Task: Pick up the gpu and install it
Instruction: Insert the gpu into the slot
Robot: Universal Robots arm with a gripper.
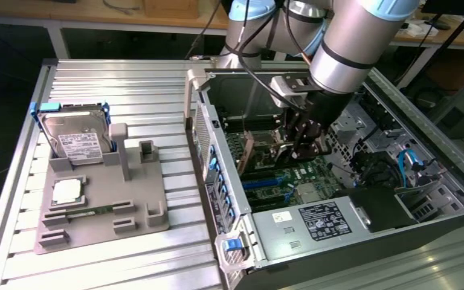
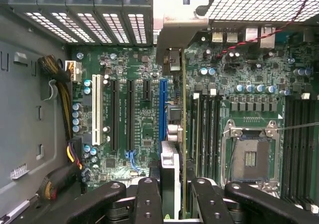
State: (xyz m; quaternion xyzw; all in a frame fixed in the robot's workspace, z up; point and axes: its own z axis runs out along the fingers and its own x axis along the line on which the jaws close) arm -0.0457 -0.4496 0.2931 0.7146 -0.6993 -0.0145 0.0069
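- Wrist view: the jaws are clamped on the gpu (image 2: 172, 174). Their black, screw-dotted fingers (image 2: 148, 199) press on either side of the card, which shows edge-on as a slim green line with a silvery block on one face.
- The card stands upright over the green motherboard (image 2: 144, 134), just beside the long blue slot (image 2: 162, 109). I cannot tell whether it is seated in any slot.
- At its far end a bent, dull-metal bracket (image 2: 174, 32) meets the perforated rear wall of the case.
- Across the board lie narrow black slots, one white slot (image 2: 96, 109), small round capacitors and a square CPU socket (image 2: 249, 157) in a shiny metal frame (open, its pin field bare).
- A bundle of yellow and black cables (image 2: 62, 92) runs along the plain grey case floor.
- Exterior view: the grey and blue arm (image 1: 345, 54) reaches down into the open computer case (image 1: 215, 151), a sheet-metal box with the board, loose wiring and a labelled power supply (image 1: 321, 220) inside.
- To the exterior view's left, on the ribbed aluminium desk (image 1: 119, 78), sits a grey moulded tray (image 1: 135, 205).
- The tray holds a silver hard drive (image 1: 75, 136) propped upright in a blue frame, a square processor (image 1: 67, 192) lying flat and a narrow green memory stick (image 1: 95, 210).
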